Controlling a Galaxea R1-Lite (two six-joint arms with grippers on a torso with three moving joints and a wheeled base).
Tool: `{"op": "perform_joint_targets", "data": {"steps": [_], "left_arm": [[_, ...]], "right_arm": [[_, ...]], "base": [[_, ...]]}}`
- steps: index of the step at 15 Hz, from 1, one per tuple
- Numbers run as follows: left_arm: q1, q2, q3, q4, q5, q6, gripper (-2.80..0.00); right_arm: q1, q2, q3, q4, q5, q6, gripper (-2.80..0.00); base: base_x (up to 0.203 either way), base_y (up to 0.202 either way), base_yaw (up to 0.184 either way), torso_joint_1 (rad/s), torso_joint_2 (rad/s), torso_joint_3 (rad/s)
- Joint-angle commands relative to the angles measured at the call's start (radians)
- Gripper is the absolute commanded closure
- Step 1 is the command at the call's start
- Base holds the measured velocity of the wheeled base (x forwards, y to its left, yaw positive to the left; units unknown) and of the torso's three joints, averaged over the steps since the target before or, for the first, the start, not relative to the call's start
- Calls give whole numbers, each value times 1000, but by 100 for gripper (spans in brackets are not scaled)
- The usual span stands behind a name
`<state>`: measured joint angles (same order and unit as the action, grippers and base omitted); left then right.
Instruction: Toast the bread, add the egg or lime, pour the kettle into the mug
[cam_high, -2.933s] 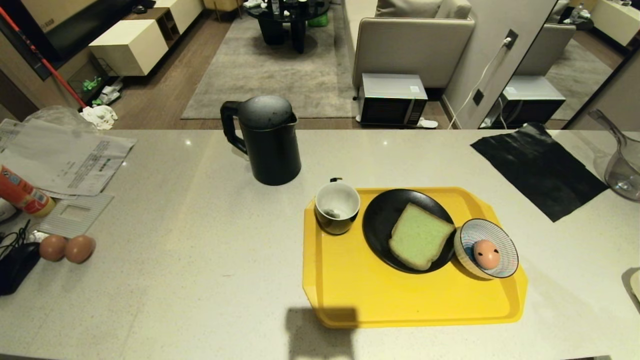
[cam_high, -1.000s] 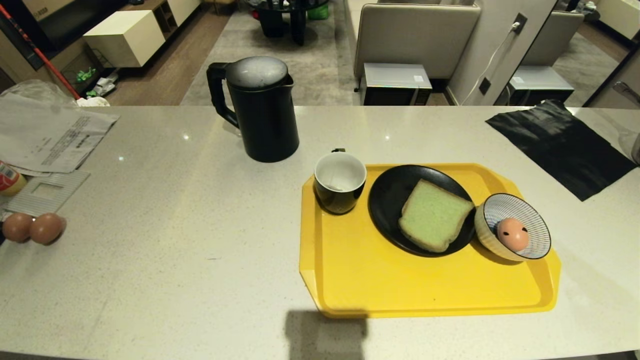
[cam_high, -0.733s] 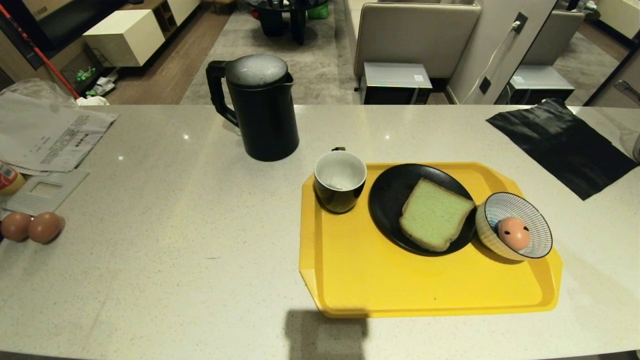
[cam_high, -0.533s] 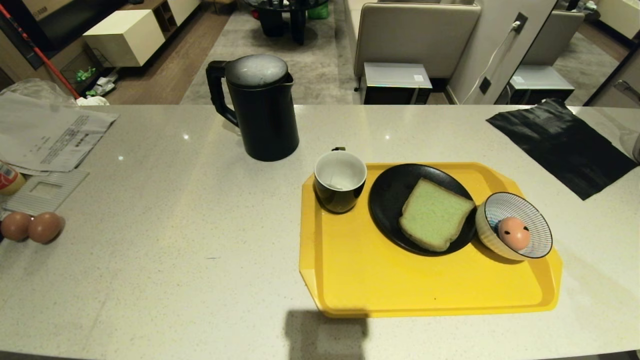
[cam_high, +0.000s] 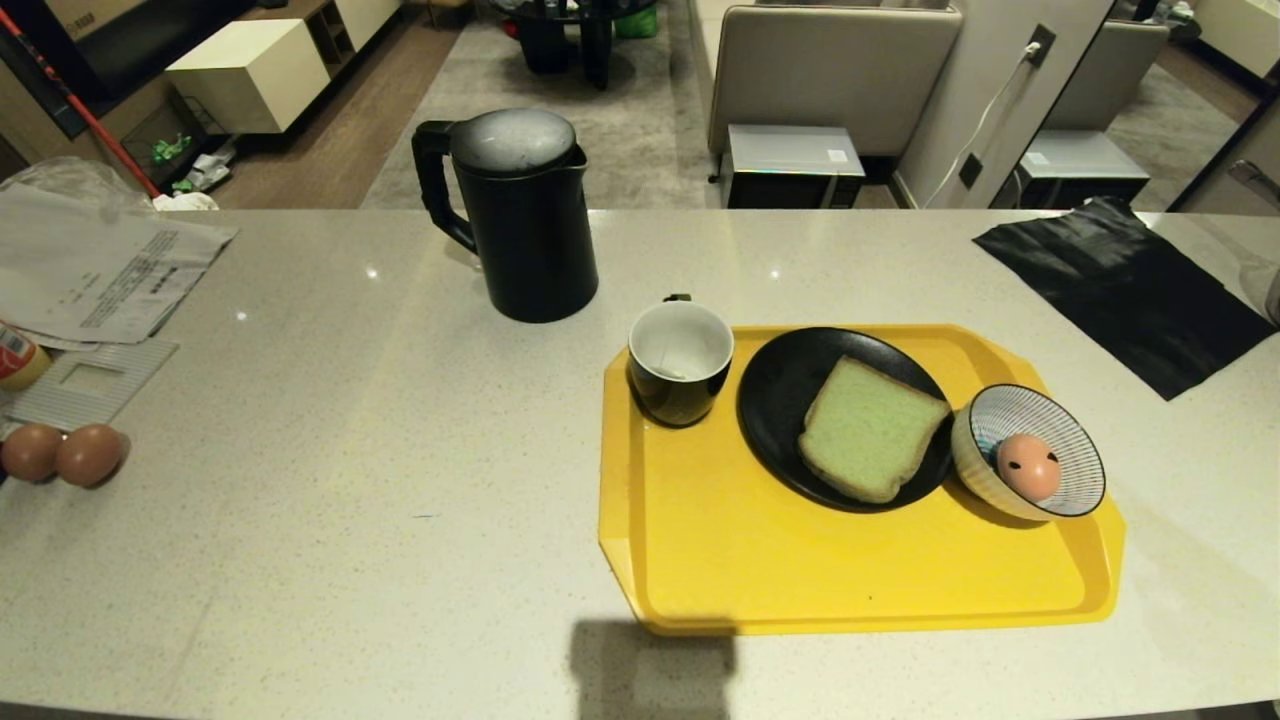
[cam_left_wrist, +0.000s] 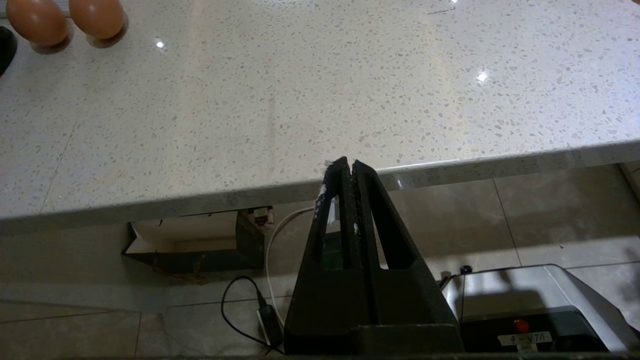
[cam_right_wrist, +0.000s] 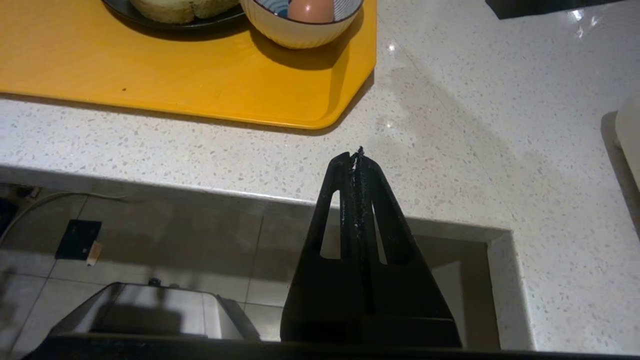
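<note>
Neither arm shows in the head view, and no lime is visible. On the tray (cam_high: 700, 560) near the worktop's (cam_high: 350, 450) right front, the mug (cam_high: 680, 362), bread (cam_high: 870, 428) and egg (cam_high: 1028, 466) sit beyond the right end effector (cam_right_wrist: 356, 152); the kettle (cam_high: 520, 215) stands toward the far edge. Both end effectors, the left (cam_left_wrist: 348, 162) too, hang at the front edge, pressed together and empty.

**Dim warm light, sharp focus, small glare spots**

The head view is dim and yellowish, darker toward its top. Small bright highlights dot the countertop (cam_high: 300, 400) at upper centre and left. A blocky shadow falls at bottom centre. The striped bowl (cam_right_wrist: 300, 30) casts a soft shadow on the tray (cam_right_wrist: 200, 85). Straight edges bow near the frame's borders.
</note>
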<state>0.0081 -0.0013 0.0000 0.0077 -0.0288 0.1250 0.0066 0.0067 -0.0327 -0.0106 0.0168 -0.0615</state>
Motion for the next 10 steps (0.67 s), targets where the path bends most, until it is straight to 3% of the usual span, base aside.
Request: {"op": "perform_joint_targets", "data": {"steps": [1,4,10], "left_arm": [[1,0,0,0,0,1,0],[0,1,0,0,0,0,0],[0,0,0,0,0,-1,0]], "right_arm": [[1,64,-122,151,8,-32,0],[1,270,-254,252,27,-82,0],[2,689,-400,282,53,-220,0]], "base": [[0,0,0,0,0,0],[0,0,0,0,0,0],[0,0,0,0,0,0]]}}
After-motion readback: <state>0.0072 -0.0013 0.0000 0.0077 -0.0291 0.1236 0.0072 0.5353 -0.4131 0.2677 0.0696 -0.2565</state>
